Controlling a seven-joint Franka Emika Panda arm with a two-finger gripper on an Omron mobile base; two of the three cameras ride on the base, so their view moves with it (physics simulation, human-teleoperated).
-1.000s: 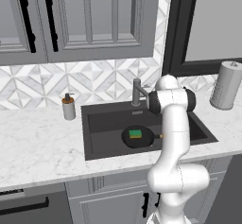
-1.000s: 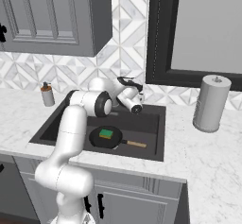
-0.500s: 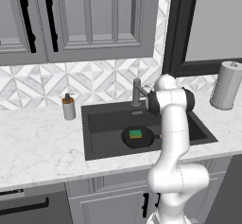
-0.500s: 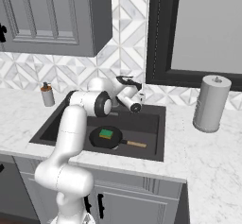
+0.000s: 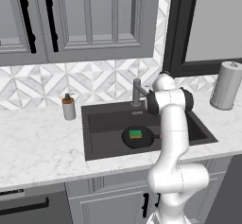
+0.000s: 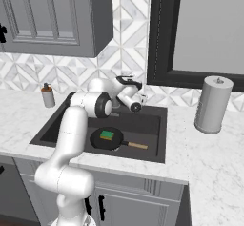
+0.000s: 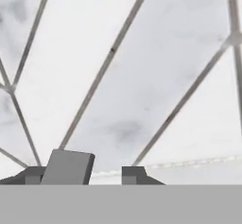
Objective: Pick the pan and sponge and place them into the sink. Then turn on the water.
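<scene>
The black pan (image 5: pixel 126 139) (image 6: pixel 99 141) lies flat in the dark grey sink (image 5: pixel 104 124) (image 6: pixel 148 121), its wooden handle (image 6: pixel 137 146) pointing right. The green sponge (image 5: pixel 136 134) (image 6: pixel 107 135) rests inside the pan. My gripper (image 6: pixel 131 82) is raised at the back of the sink by the grey faucet (image 5: pixel 137 90), pointing at the tiled backsplash. In the hand view its fingertips (image 7: pixel 66 168) stand apart against the white tiles, with the faucet lever between them. No stream of water falls from the spout.
A soap bottle (image 5: pixel 69 107) (image 6: pixel 47 95) stands on the marble left of the sink. A paper towel roll (image 5: pixel 226 86) (image 6: pixel 213 104) stands on the right. Grey cabinets hang above, and a dark-framed window sits behind the sink.
</scene>
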